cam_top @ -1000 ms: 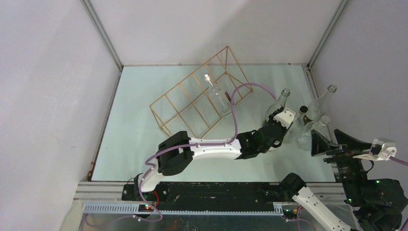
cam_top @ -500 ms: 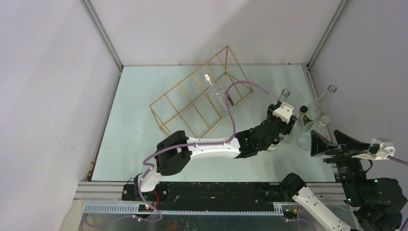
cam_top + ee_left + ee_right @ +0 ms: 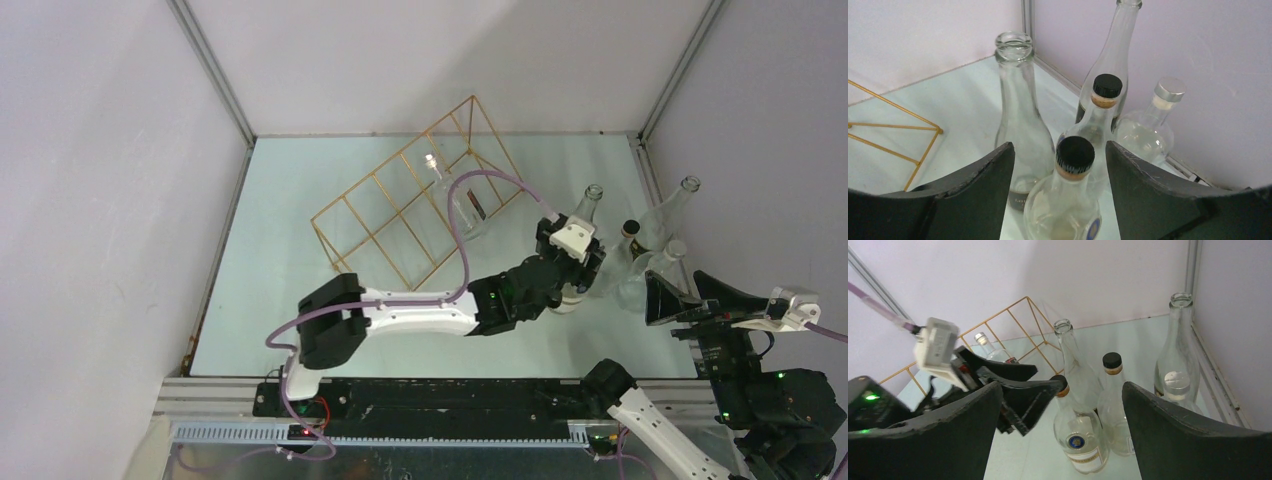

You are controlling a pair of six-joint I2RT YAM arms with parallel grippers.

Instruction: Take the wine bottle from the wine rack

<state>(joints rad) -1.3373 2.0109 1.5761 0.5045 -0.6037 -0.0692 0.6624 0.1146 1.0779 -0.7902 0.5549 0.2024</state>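
Note:
The gold wire wine rack [image 3: 400, 205] lies at the table's middle. One clear wine bottle [image 3: 455, 198] rests in its right end, also seen as the wine bottle [image 3: 991, 353] in the right wrist view. My left gripper [image 3: 580, 272] is well right of the rack, among standing bottles. In the left wrist view the left gripper [image 3: 1059, 151] is open, and a black-capped bottle [image 3: 1075, 156] stands between its fingers with a gap on each side. My right gripper [image 3: 692, 295] hangs open and empty at the near right, facing the bottles.
Several clear bottles stand at the right wall: an open-necked one [image 3: 1020, 115], a second black-capped one [image 3: 1106, 90], a silver-capped one [image 3: 1167, 95] and a tall one [image 3: 1118, 50]. The silver-capped bottle stands nearest the right gripper. Enclosure walls ring the table.
The left gripper has opened and let go of the black-capped bottle, which now stands by itself. The left arm has drawn back a little to the left. The right arm has not moved.

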